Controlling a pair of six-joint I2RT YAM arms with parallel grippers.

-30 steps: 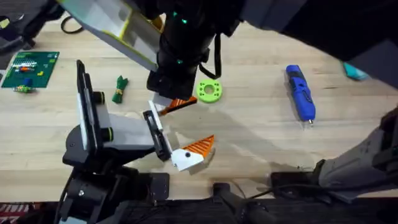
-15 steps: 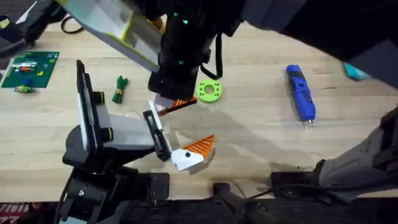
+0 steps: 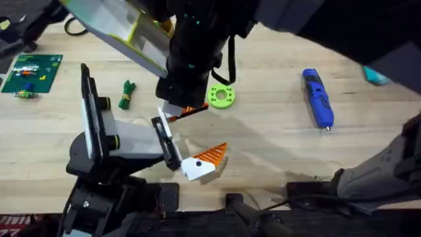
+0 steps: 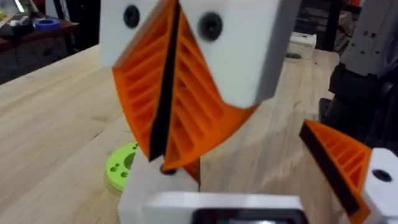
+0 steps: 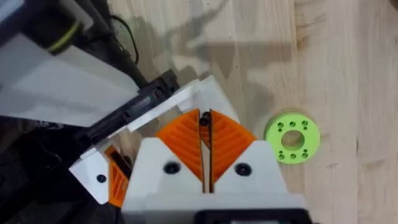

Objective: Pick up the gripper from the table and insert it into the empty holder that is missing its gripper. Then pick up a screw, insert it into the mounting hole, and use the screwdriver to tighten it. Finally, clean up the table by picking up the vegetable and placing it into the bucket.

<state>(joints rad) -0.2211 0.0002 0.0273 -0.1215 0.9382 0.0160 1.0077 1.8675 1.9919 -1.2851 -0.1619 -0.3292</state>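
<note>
My right gripper (image 5: pixel 205 118) is shut at the screw in the loose gripper (image 3: pixel 192 110), whose orange tip pokes out below the pads (image 4: pixel 199 106). Its white base (image 5: pixel 211 93) sits against the upper end of the holder (image 3: pixel 164 141), the black slotted bracket on my left arm's white block. The twin finger (image 3: pixel 205 159) with a black screw dot stands at the bracket's other end, far from the loose one. The blue screwdriver (image 3: pixel 317 97) lies at the right. The dark green vegetable (image 3: pixel 126 94) lies left of the holder. The bucket is hidden behind the raised arm. A black screw shows at my right gripper's fingertips.
A lime green flat ring (image 3: pixel 221 97) lies just right of my right gripper. A green board (image 3: pixel 31 71) with small parts sits at the far left. The right arm's dark bulk covers the upper middle. Bare table (image 3: pixel 263 145) stretches between the holder and the screwdriver.
</note>
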